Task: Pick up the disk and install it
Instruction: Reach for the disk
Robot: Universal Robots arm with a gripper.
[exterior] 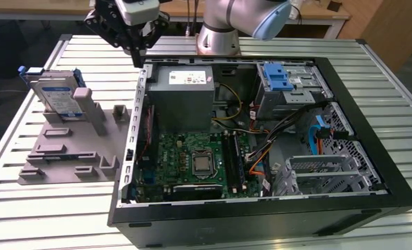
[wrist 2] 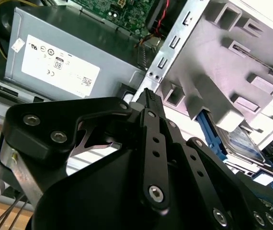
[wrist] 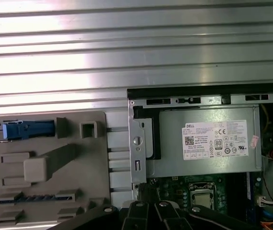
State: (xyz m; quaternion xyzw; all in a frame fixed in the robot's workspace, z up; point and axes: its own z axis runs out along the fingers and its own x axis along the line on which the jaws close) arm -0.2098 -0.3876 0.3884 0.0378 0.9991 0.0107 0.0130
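**Exterior view.** The hand [exterior: 137,52] hangs over the 11 o'clock corner of the open computer case [exterior: 261,221]. It is just above the edge where the grey power-supply box [exterior: 181,88] sits. Its fingers taper to a single point, so they read as pressed together with nothing between them. The disk [exterior: 58,96] is well apart from the hand, at about 8 o'clock from it. It stands on edge in a grey holder [exterior: 66,156] on the slatted table [exterior: 53,219], its label facing the camera and its blue carrier around it. At the case's 1 o'clock corner is a drive cage with a blue latch [exterior: 284,78].

**Second wrist view.** The hand [wrist 2: 148,96] points past the corner of the power-supply box [wrist 2: 74,52] and the case wall. Beyond that wall lie the grey holder [wrist 2: 232,57] and the disk [wrist 2: 242,143], blue frame showing, untouched.

**First wrist view.** Looking straight down, the hand [wrist: 148,191] is over the case rim [wrist: 184,91] beside the power-supply box [wrist: 203,143]. The disk [wrist: 28,129] shows as a thin blue edge in the far slot of the holder [wrist: 50,163], with bare table [wrist: 127,48] around it.

**Judgement.** The pick-up has not begun and the work is at the approach. Taking the disk would call for the hand to leave the case corner and spread its fingers. It would then have to line up with the disk's thin upper edge so the pads close on its flat faces, clear of the holder's posts.
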